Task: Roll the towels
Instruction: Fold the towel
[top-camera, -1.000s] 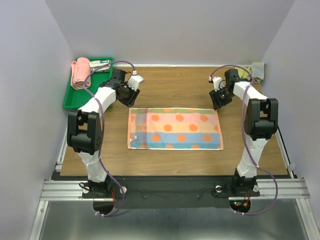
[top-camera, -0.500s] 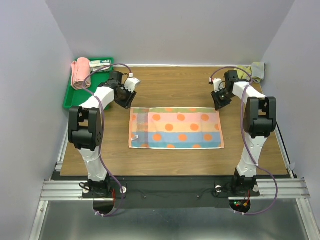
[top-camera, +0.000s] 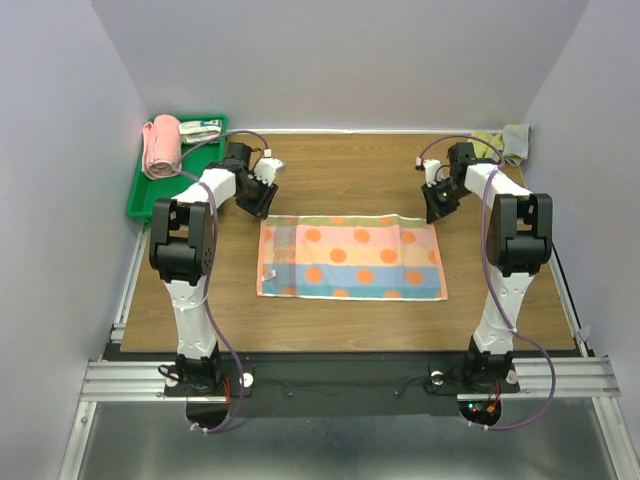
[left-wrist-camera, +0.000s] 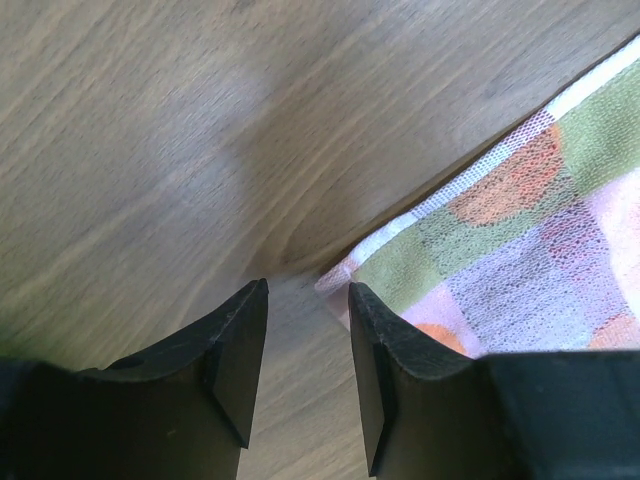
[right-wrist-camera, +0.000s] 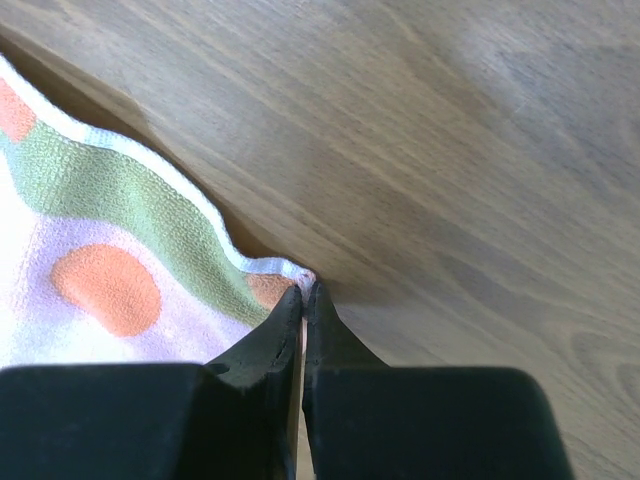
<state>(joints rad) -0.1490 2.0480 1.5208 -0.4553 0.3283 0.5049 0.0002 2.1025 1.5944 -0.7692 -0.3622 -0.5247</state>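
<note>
A striped towel (top-camera: 350, 258) with orange dots lies spread flat on the middle of the wooden table. My right gripper (top-camera: 432, 212) is at its far right corner. In the right wrist view the jaws (right-wrist-camera: 303, 290) are shut on that corner, with the towel (right-wrist-camera: 120, 250) running off to the left. My left gripper (top-camera: 262, 200) is down at the far left corner. The left wrist view shows it open (left-wrist-camera: 307, 290), and the towel's corner (left-wrist-camera: 520, 230) lies just ahead of the gap, against the right finger (left-wrist-camera: 375, 350).
At the far left stands a green tray (top-camera: 140, 195) holding a rolled pink towel (top-camera: 162, 147) and a white item (top-camera: 203, 128). A crumpled yellow-green cloth (top-camera: 505, 140) lies at the far right corner of the table.
My right gripper has shut on the towel's far right corner. My left arm has drawn in, its gripper settling at the far left corner, still open.
</note>
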